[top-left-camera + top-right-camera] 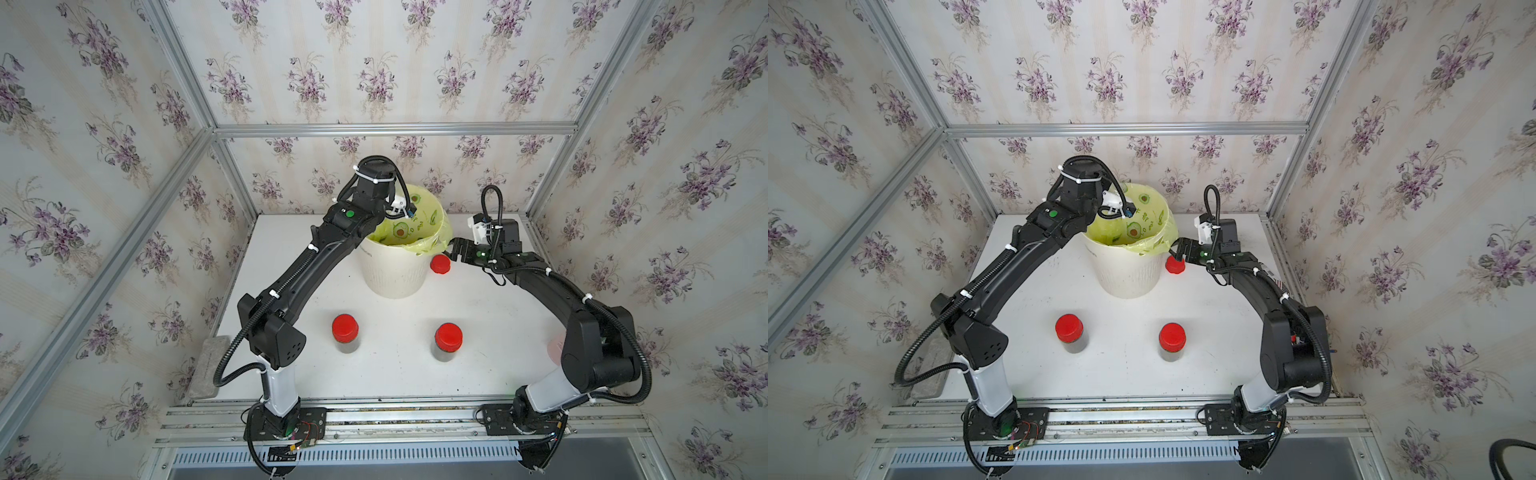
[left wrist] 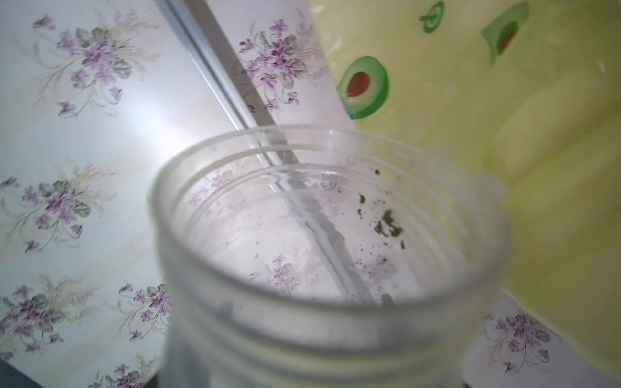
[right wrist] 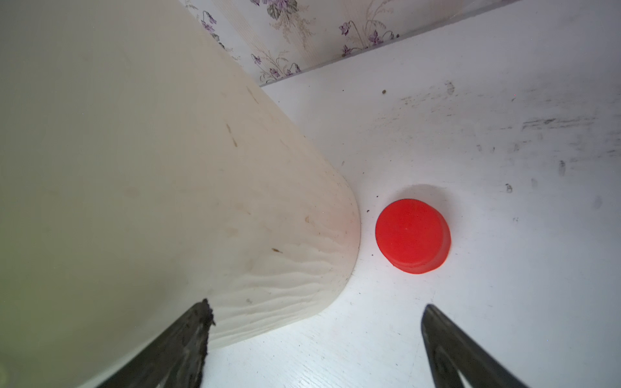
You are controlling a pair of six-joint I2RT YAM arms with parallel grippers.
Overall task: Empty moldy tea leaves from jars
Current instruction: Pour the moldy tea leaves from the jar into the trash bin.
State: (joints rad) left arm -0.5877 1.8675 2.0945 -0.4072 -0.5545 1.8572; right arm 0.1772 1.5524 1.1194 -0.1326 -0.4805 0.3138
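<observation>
Holding an open jar (image 2: 322,235) at the mouth of the bin (image 1: 390,274), the left arm (image 1: 316,266) leaned over the rim. The left jaws were hidden in both top views, but the jar filling the left wrist view indicated they were clamped on it. This position was judged to serve tipping the contents into the yellow-green liner (image 1: 436,232). The jar was almost empty, with only a few dark leaf bits (image 2: 388,225) clinging to its inner wall. Its tilt was steep.

The right jaws stood spread wide and empty above the loose red lid (image 3: 412,235). The lid lay flat on the worktop (image 1: 478,365) just beside the bin's base, on the side toward the right edge.

The bin stood near the middle of the far edge. One closed jar (image 1: 345,332) and a second closed jar (image 1: 448,340) stood upright nearer the front edge, well apart. Each still had its lid on, so two were judged not yet emptied.
</observation>
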